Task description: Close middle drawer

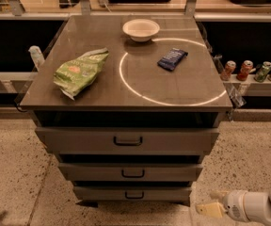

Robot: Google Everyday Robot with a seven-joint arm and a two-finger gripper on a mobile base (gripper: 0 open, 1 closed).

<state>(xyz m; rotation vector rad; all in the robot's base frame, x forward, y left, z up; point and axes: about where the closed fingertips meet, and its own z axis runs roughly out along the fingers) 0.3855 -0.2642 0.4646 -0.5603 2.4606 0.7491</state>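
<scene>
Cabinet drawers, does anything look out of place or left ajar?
Possibly: a dark gap shows above the middle drawer front, so it may sit slightly out, not flush. On top, the green chip bag lies crumpled and askew. The gripper hangs low beside the cabinet, touching nothing.

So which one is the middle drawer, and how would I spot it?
Find the grey metal cabinet with the green bag on top; the gripper hovers low beside its front right corner. Three drawer fronts step down beneath the top. The middle drawer is the second, with a small dark loop handle, shallower-fronted than the top drawer and wider than the lowest drawer.
</scene>
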